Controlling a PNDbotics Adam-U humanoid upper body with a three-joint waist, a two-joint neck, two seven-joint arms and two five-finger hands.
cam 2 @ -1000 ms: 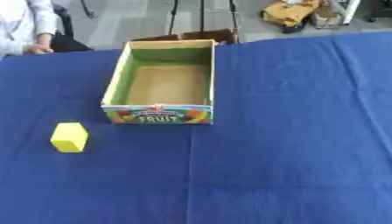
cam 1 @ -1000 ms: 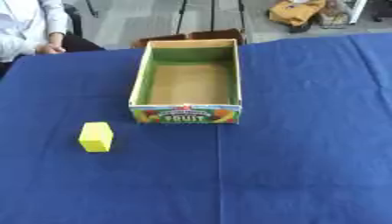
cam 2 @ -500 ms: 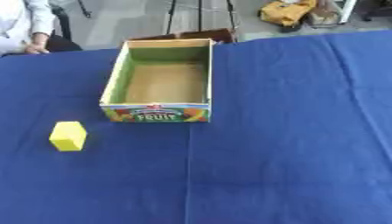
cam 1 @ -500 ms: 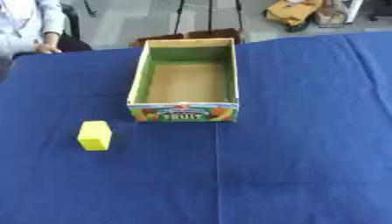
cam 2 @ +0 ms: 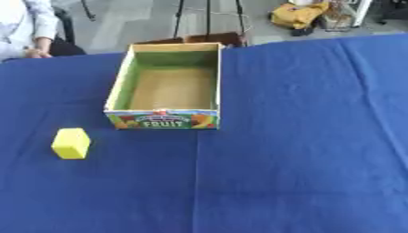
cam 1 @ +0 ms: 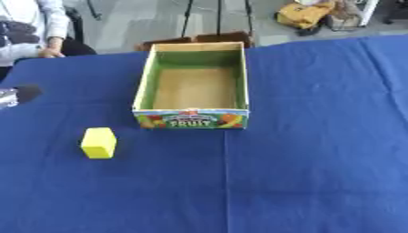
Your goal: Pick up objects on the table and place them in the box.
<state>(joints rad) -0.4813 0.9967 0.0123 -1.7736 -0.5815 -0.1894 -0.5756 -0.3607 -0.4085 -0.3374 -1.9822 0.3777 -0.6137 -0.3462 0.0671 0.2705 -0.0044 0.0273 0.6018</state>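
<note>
The table (cam 1: 318, 159) is covered edge to edge with a blue cloth. The fruit box (cam 1: 194, 85), an open cardboard carton with green inner walls and a bare brown floor, sits at the far middle of the table, its printed "FRUIT" panel facing the camera. Nothing shows inside the box. The yellow block (cam 1: 99, 143) rests on the cloth nearer than the box and to its left, well apart from it, standing on one face. At the left edge of the left eye view, level with the box's near end, a small black and silver part, the left hand (cam 1: 14, 95), just enters; the state of its fingers cannot be told from so little. It is apart from the block and the box. The right hand shows in neither view.
</note>
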